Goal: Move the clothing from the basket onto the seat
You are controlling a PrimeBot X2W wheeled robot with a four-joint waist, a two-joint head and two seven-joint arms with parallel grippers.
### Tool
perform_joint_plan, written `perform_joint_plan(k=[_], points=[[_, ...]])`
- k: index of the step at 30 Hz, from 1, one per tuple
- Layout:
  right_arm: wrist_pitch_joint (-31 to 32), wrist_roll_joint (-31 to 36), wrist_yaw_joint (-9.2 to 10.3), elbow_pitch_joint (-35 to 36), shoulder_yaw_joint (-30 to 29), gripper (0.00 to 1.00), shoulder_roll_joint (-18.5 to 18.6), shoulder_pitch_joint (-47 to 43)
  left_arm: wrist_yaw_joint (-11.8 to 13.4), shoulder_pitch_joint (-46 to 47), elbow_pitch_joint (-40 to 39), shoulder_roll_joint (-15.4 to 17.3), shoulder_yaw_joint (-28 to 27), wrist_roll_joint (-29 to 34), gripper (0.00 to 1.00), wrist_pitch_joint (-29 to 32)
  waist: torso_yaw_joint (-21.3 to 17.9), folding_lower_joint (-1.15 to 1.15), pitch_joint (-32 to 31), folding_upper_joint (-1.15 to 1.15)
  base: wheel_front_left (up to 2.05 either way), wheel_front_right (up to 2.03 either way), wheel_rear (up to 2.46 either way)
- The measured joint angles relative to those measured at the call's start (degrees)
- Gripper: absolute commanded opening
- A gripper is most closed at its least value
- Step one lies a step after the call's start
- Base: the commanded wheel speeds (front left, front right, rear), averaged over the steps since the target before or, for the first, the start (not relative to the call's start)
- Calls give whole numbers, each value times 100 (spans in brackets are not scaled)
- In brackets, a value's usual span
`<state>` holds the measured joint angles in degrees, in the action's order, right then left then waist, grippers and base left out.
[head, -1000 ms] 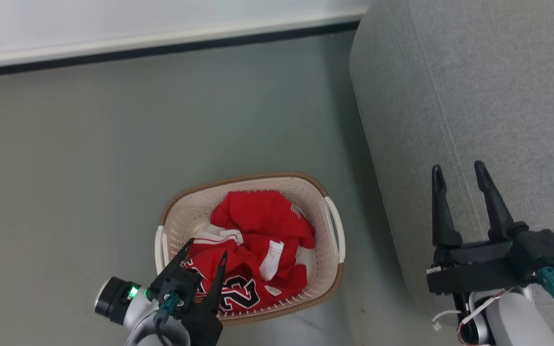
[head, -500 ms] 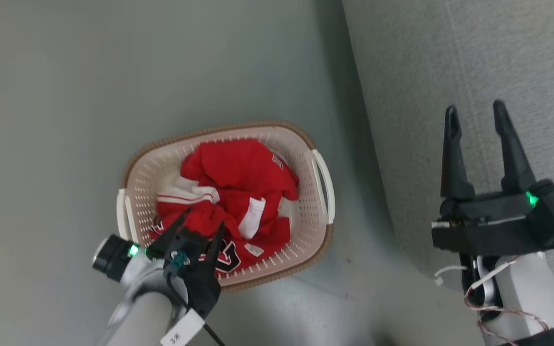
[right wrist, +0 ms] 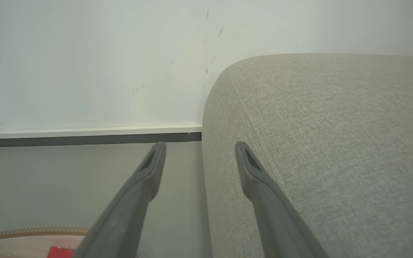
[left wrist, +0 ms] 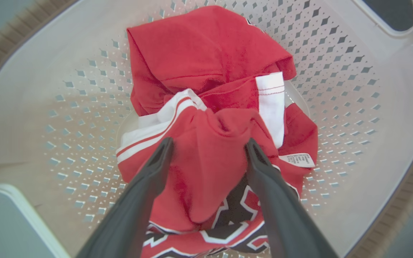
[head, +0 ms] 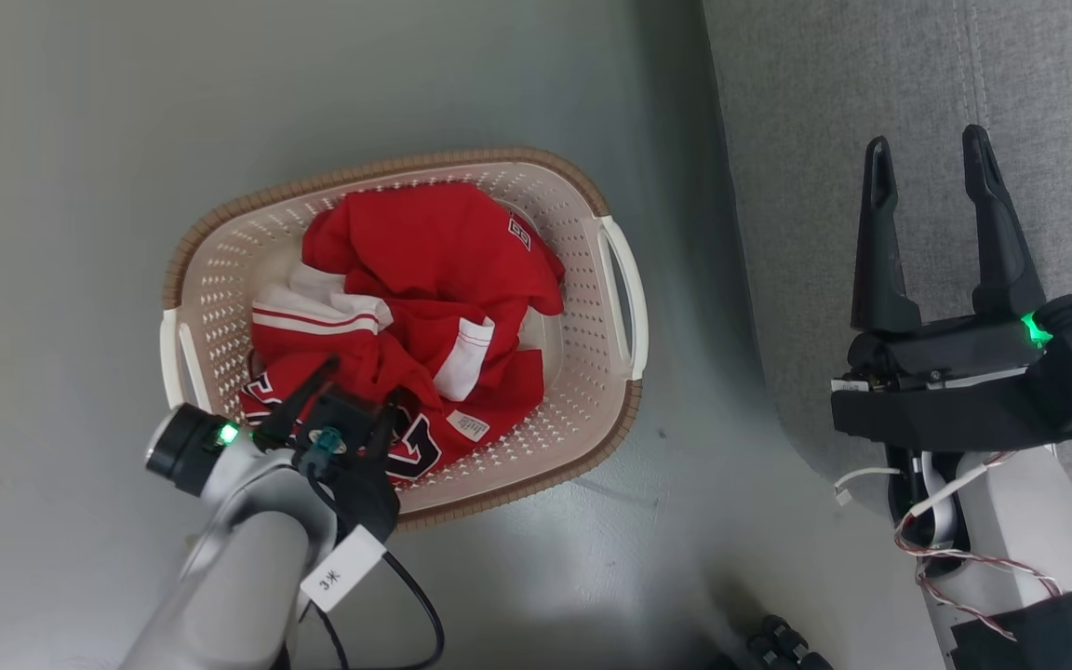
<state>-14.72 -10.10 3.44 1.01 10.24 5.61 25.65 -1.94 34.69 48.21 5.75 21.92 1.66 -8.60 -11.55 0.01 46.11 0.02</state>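
Head view: I saw all the clothing (head: 424, 251) lying in the basket (head: 573, 409), nothing on the seat (head: 871, 74); right pincer (head: 929, 140) hung released. Left wrist view: left pincer (left wrist: 209, 143), released, straddled a red fold. Right wrist view: bare seat. I judged the whole transfer undone.

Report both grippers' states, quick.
Left gripper: open, astride the clothing, not closed on it.
Right gripper: open, empty, near the seat.
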Motion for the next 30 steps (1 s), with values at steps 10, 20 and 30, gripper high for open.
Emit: perform_joint_plan(k=[10,20,30], points=[[0,15,-43,-345,4,100,-35,112,43,125,457,-33,4,-2,0,-163,-63,-1,-61,-1,0,0,0],[0,69,-118,-731,-8,100,-49,181,-92,126,523,-198,11,-183,0,-470,13,-1,-498,-1,0,0,0],[0,160,-221,-1096,-105,100,48,162,-249,146,214,-286,-45,-527,0,-570,268,-1,-1230,-2,0,0,0]])
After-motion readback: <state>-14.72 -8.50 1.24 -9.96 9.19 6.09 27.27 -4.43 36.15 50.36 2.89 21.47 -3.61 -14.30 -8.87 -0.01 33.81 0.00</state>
